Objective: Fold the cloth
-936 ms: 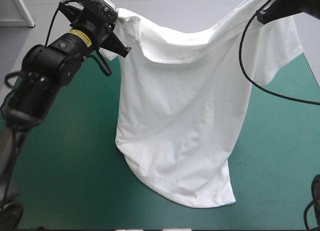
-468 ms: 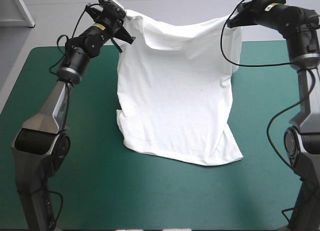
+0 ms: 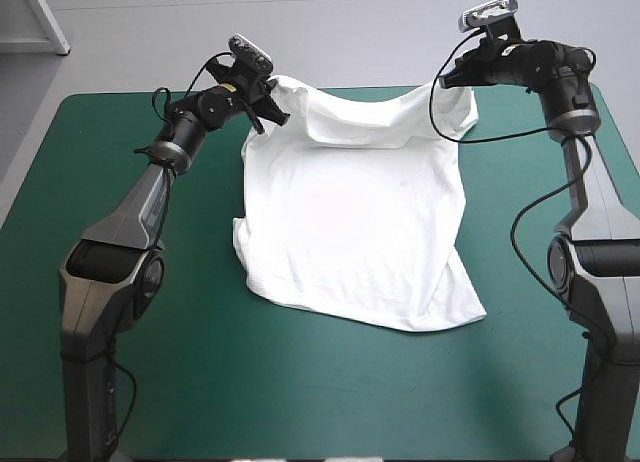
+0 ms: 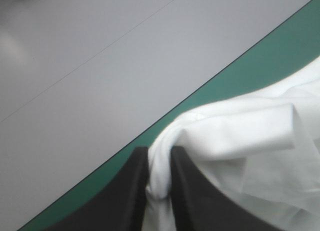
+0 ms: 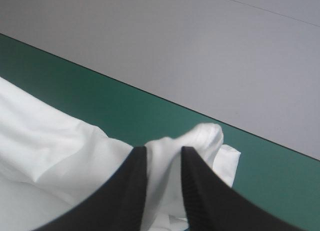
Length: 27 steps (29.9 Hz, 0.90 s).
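High view: the T-shirt (image 3: 360, 222) hangs by its two upper corners near the far edge of the desk (image 3: 150, 382), and its lower part lies on the desk.

Left wrist view: the left claw (image 4: 159, 156) is clenched on a bunched corner of the T-shirt (image 4: 240, 131).

Right wrist view: the right claw (image 5: 162, 152) grasps the other corner of the T-shirt (image 5: 60, 141) in the same way.

The fabric seems light, soft and limp. It sags between the holds, so I think the corners are the best places to hold it.

The desk (image 3: 60, 152) has a teal-green cover (image 3: 330, 382). Past its far edge, ahead of the left fingers (image 4: 125, 196) and the right fingers (image 5: 125, 191), lies smooth grey floor (image 3: 350, 22), evenly lit, crossed by a thin seam (image 4: 90, 57). A white panel (image 3: 45, 17) stands off the far left corner.
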### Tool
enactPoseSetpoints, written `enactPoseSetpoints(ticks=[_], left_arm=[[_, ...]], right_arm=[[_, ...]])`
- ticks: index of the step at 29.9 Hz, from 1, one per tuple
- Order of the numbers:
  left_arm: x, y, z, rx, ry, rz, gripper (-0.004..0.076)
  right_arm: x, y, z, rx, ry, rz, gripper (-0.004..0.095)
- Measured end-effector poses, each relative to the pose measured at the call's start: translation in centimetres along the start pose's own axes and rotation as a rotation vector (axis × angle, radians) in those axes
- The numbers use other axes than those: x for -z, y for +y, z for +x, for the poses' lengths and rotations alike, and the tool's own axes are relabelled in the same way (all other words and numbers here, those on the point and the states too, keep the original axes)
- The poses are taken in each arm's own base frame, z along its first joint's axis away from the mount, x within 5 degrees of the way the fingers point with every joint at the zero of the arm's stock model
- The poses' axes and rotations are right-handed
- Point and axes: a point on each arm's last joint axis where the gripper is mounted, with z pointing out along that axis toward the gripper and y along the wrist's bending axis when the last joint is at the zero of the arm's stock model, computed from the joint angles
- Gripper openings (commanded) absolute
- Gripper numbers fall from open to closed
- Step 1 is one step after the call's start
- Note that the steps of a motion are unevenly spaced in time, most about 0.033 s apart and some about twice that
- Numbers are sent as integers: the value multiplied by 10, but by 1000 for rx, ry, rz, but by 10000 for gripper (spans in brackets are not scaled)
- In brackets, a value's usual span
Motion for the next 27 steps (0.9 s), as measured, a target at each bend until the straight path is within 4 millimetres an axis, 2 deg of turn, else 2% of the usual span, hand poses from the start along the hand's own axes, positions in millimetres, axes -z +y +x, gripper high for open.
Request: enactPoseSetpoints(ticks=[1,3,6,9,11,15,19,22,25,27], left_arm=[[0,0,0,0,-1,1,472],[1,0,-1,4,-1,5,553],[7,0,-7,23,-3,17,510],[28,5,-26,21,-22,19,447],[53,11,-46,1,-35,21,422],[120,27,-81,19,-18,32,412],[182,39,-94,112,68,55,407],[211,38,-87,179,192,114,369],[222,30,-68,224,318,160,348],[222,23,-49,255,407,173,347]], right_arm=[[0,0,0,-1,-3,2,534],[1,0,-2,-8,-10,4,582],[7,-1,-8,-12,-27,14,581],[28,0,-24,-15,-60,36,576],[51,3,-40,-11,-89,39,560],[114,17,-69,-5,-137,7,498],[176,36,-84,-21,-138,-49,433],[214,52,-89,-58,-132,-116,427],[240,66,-91,-93,-147,-205,427],[253,74,-90,-112,-154,-248,423]])
